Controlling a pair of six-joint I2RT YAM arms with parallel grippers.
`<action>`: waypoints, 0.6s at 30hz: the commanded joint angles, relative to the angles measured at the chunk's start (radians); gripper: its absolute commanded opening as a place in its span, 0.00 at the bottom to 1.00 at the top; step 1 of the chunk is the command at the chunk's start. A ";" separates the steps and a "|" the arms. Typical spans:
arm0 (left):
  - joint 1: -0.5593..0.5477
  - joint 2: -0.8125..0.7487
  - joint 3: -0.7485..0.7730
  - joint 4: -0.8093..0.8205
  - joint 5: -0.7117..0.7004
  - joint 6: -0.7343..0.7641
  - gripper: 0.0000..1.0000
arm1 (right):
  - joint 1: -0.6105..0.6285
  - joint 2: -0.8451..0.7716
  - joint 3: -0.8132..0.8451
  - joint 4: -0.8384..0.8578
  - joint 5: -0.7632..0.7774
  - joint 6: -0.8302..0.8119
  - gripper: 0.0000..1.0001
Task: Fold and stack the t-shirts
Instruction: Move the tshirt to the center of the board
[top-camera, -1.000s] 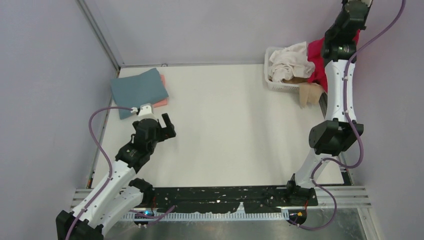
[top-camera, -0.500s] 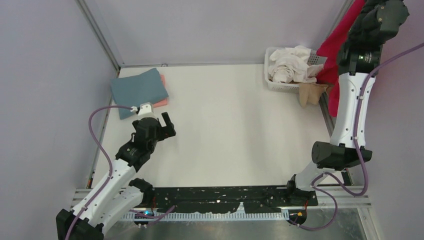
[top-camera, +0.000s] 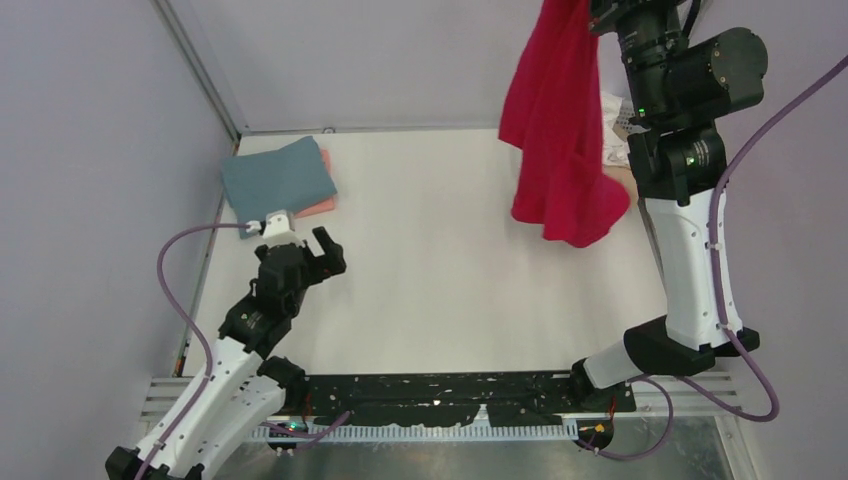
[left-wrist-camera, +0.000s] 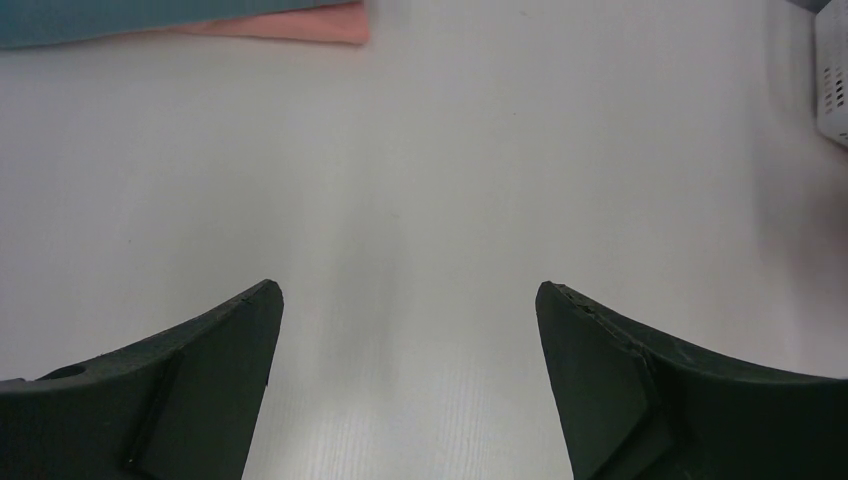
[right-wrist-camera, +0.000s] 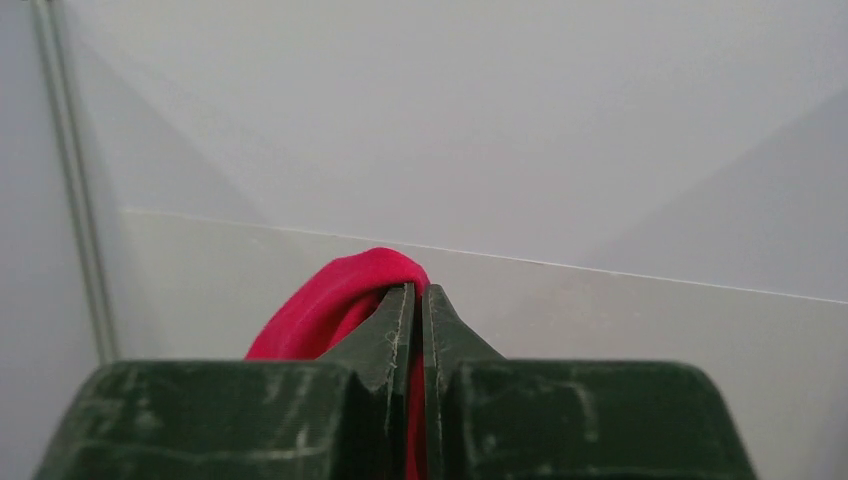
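White table enclosed by grey walls. Red shirt held aloft above far right, pinched in tightly closed right gripper. Teal shirt laid folded on pink shirt, far left corner. Left gripper spread wide, nothing held, above table nearby.

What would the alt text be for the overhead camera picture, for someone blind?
The right arm holds a bright red t-shirt high, hanging limp above a white table. The left gripper hovers open near a folded teal-blue shirt stacked on a pink one in the far left corner.
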 joint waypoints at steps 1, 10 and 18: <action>-0.001 -0.094 -0.032 -0.006 -0.028 -0.043 0.99 | 0.086 0.000 0.031 0.036 -0.109 0.122 0.06; -0.001 -0.235 -0.038 -0.141 -0.064 -0.112 0.99 | 0.165 -0.008 -0.079 0.068 -0.193 0.306 0.05; -0.001 -0.218 -0.037 -0.130 -0.015 -0.136 0.99 | 0.157 -0.356 -0.888 -0.011 0.431 0.373 0.05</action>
